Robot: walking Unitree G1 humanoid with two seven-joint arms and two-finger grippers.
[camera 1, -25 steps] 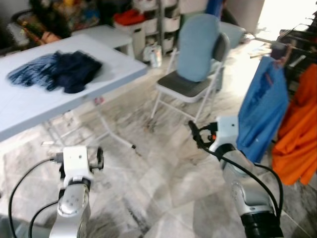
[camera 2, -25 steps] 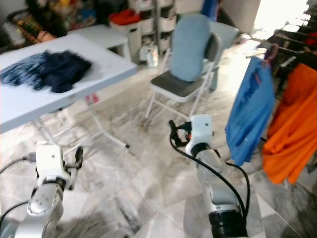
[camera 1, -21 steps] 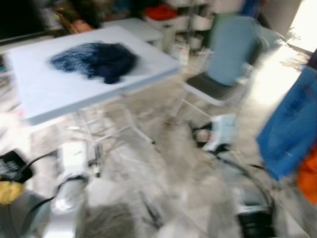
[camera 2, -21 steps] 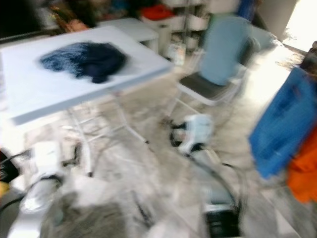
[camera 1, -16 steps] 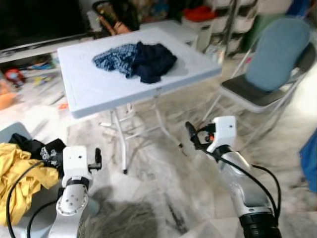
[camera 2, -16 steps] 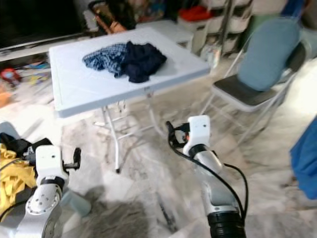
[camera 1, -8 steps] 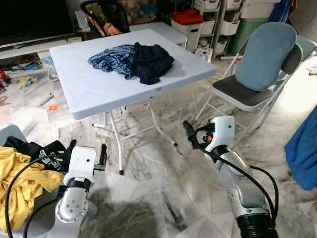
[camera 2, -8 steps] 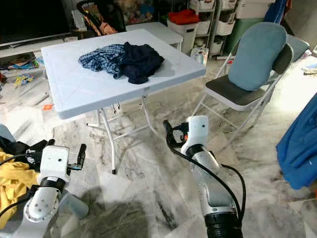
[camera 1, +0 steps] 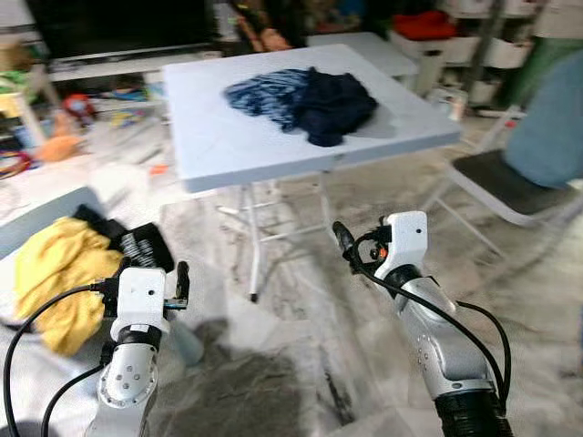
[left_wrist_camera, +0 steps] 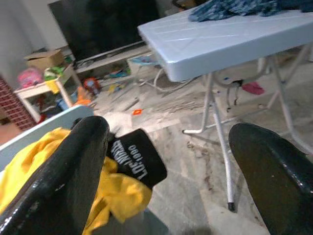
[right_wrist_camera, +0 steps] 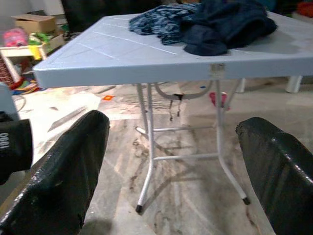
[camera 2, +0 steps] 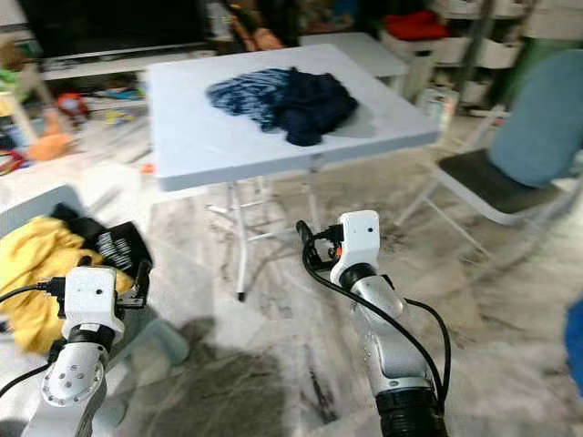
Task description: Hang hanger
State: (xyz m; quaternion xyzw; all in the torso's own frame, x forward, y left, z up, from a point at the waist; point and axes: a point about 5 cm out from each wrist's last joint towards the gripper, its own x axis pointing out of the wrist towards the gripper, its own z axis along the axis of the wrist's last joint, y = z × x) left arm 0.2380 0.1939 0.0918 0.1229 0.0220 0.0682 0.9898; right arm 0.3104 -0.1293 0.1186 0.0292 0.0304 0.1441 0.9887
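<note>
No hanger can be made out in these views. A heap of blue plaid and dark navy clothes (camera 1: 310, 96) lies on the pale folding table (camera 1: 228, 141) ahead. My left gripper (camera 1: 151, 269) hovers low at the left, open and empty, above a bin with a yellow garment (camera 1: 55, 273) and a black printed one (camera 1: 138, 244). My right gripper (camera 1: 357, 246) is held at mid-height before the table's legs, open, nothing between its fingers (right_wrist_camera: 63, 171). The left wrist view looks past its fingers (left_wrist_camera: 73, 181) at the table's edge (left_wrist_camera: 220, 41) and the yellow garment (left_wrist_camera: 115, 196).
A folding chair (camera 1: 510, 187) with a blue cushion (camera 1: 556, 118) stands at the right. The pale bin (camera 2: 36, 205) sits at my left on the floor. Toys and low shelves (camera 1: 55, 137) lie at the back left, storage racks at the back right. Marble floor (camera 1: 301, 364) lies open in front.
The camera has swung left: the blue and orange hanging clothes have left the picture and the bin with the yellow garment has come in. Both grippers keep their pose, still open.
</note>
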